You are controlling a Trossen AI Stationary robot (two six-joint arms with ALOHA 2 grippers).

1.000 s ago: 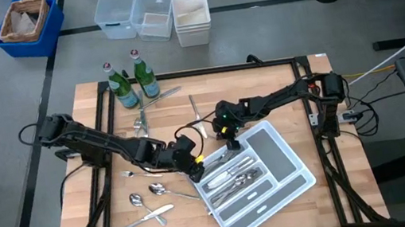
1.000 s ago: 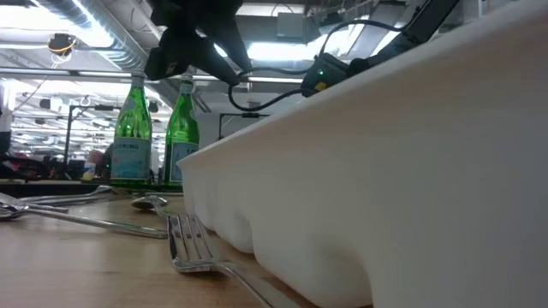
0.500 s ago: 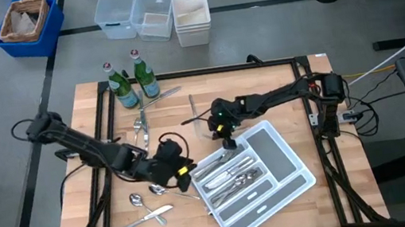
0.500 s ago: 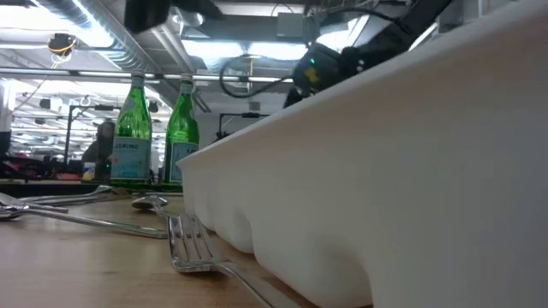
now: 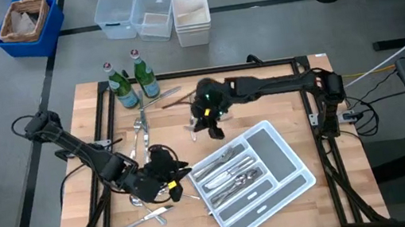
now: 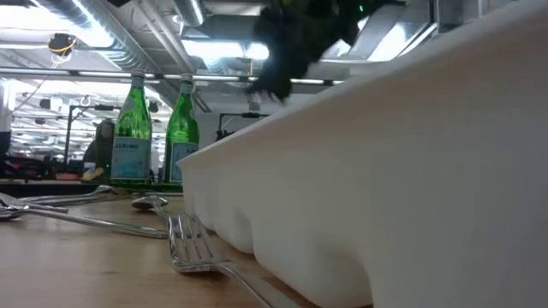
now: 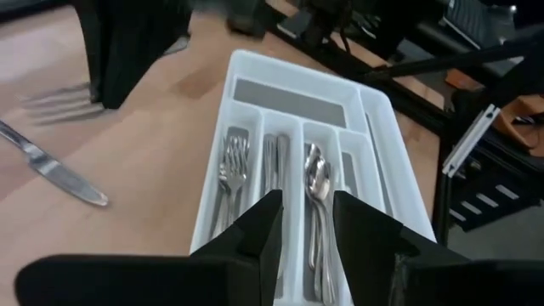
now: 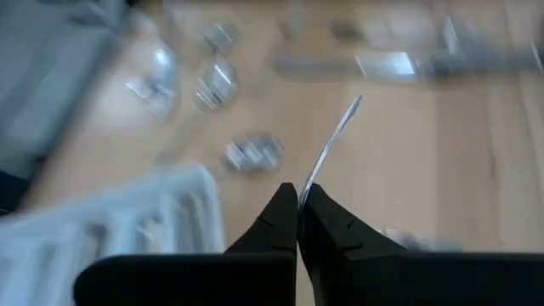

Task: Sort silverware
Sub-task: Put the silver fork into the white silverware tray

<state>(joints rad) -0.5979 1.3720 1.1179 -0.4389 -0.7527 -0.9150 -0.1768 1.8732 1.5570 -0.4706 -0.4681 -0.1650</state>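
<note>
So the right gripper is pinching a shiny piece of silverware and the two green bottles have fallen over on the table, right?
Not quite. The two green bottles are standing upright, as the low view shows. The rest holds: the right gripper is pinching a thin shiny piece of silverware, seen in the right wrist view.

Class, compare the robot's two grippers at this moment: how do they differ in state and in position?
The right gripper is shut on a thin piece of silverware; the left gripper is open and holds nothing. The right gripper is beyond the white tray, nearer the bottles; the left gripper is beside the tray's left end. Both are dark, with two fingers.
</note>
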